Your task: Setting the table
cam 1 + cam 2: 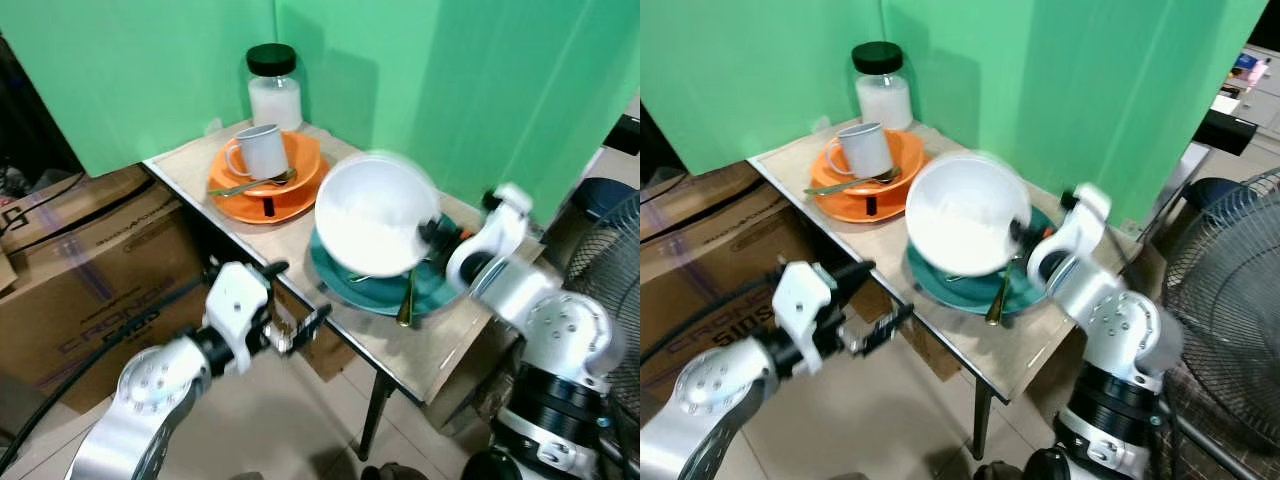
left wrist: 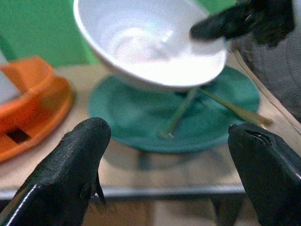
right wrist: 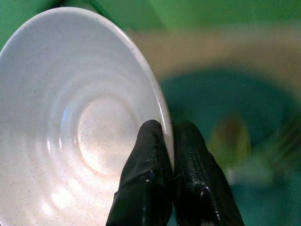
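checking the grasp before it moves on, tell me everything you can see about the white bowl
The white bowl is round, glossy, ceramic-looking and faintly speckled, with shallow rings inside and nothing in it. It is tilted and lifted above the teal plate, slightly blurred. The right gripper pinches its rim, one of its fingers inside and one outside. Nothing else touches it.

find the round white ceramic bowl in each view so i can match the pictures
Left eye view: round white ceramic bowl at centre, tilted, above the round teal plate, right gripper on its rim.
Right eye view: centre.
Left wrist view: top middle, beyond the open left gripper.
Right wrist view: left half, rim pinched.
Shared landmark: the teal plate.
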